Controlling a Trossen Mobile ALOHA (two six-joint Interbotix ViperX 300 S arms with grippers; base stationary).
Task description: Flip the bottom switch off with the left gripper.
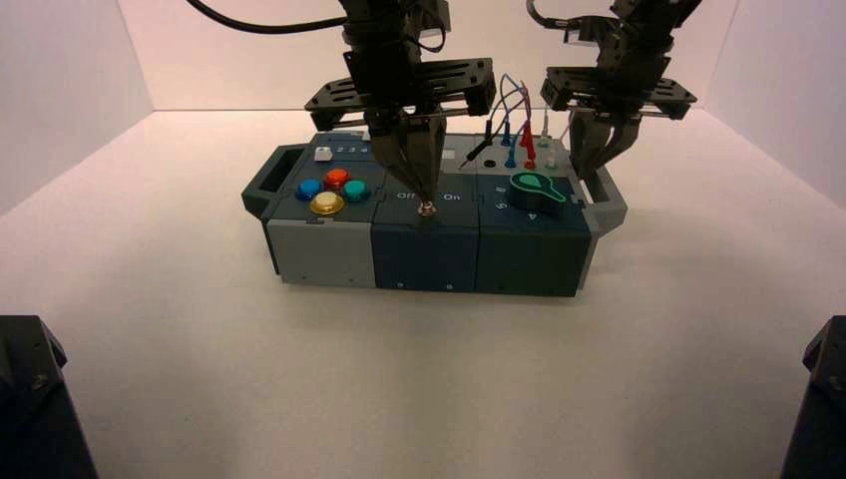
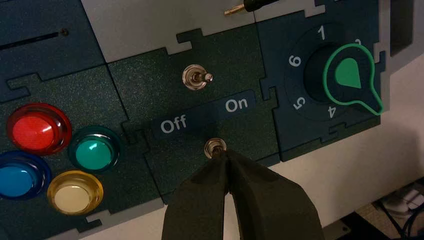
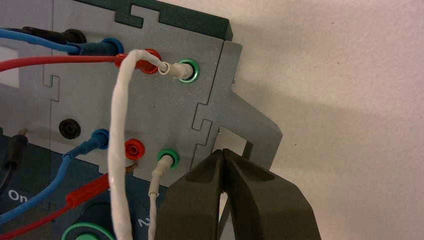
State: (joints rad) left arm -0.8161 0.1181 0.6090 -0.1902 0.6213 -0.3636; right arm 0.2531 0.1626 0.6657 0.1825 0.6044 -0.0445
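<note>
Left gripper: [image 2: 226, 152] reaching down over the near middle panel of the box [image 1: 426, 261], tips sitting right at the bottom switch
Left jaws: clenching together, points meeting; can't tell if they're pinching the lever or only pressing against it
Bottom switch: [image 2: 215, 145] sitting near the box's near edge, below the Off/On label [image 2: 203, 114]; fingertips are covering most of the lever, so its position isn't showing
Top switch: [image 2: 195, 77] standing on the far side of the label, lever leaning toward the On side
Push buttons: red [image 2: 33, 131], green [image 2: 93, 153], blue [image 2: 16, 181] and yellow [image 2: 73, 196] are clustering on the near left panel
Knob: green-outlined pointer [image 2: 348, 73], sitting on the near right panel
Right gripper: [image 3: 223, 152] idling over the box's right handle [image 3: 260, 135], jaws clenching on nothing, tips meeting
Wires: white wire [image 3: 118, 130] is arching up from a green-ringed socket [image 3: 189, 71]; red probe [image 3: 90, 191] is lying with its metal tip beside a red socket [image 3: 134, 149]
</note>
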